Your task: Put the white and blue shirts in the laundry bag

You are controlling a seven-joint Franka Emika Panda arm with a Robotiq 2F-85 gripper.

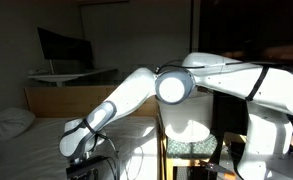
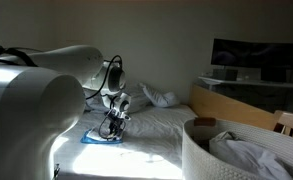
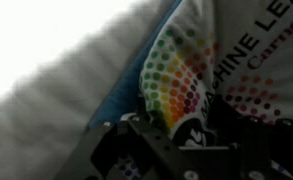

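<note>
My gripper (image 2: 114, 126) is down on the bed, at the end of the arm stretched low over it (image 1: 79, 150). In the wrist view the jaws (image 3: 191, 135) are closing on a raised fold of the white shirt (image 3: 176, 75), which has coloured dots and dark lettering. The blue shirt (image 3: 108, 100) lies under it at the left and shows as a blue patch on the bed (image 2: 94, 138). The laundry bag (image 2: 198, 140), white with a rolled rim, stands in the near right corner with white cloth (image 2: 248, 155) inside.
A white pillow lies at the head of the bed (image 2: 161, 97), also seen in an exterior view (image 1: 8, 122). A wooden bed board (image 2: 241, 100) and a desk with a monitor (image 2: 251, 60) stand behind. The robot's white body (image 2: 26, 110) fills the near left.
</note>
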